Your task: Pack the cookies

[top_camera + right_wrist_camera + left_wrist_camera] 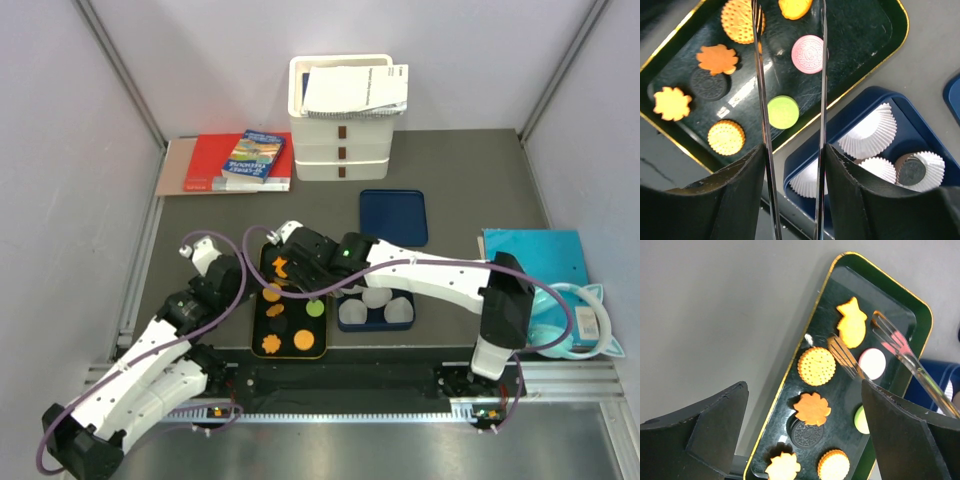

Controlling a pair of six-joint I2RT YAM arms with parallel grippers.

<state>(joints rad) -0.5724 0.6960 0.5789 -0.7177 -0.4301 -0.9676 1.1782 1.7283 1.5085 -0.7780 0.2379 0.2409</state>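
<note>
The cookies lie on a black gold-rimmed tray [256, 318]: pink cookie [808, 54], green cookie [783, 112], black cookie [708, 84], and several orange ones such as the flower cookie [717, 58]. My right gripper [794, 150] is shut on metal tongs [760, 75], whose two arms reach over the tray and straddle the pink cookie [872, 363]. The tongs' tips [842, 352] hang apart, holding nothing. One black cookie [911, 171] sits in a paper cup in the blue box [920, 125]. My left gripper [804, 387] hovers open beside the tray's left edge.
White pleated paper cups [875, 131] fill the blue box [345, 322] right of the tray. A dark blue lid [393, 215] lies behind it. White stacked bins [340, 150], books [240, 160] at the back left, teal items [535, 255] at the right.
</note>
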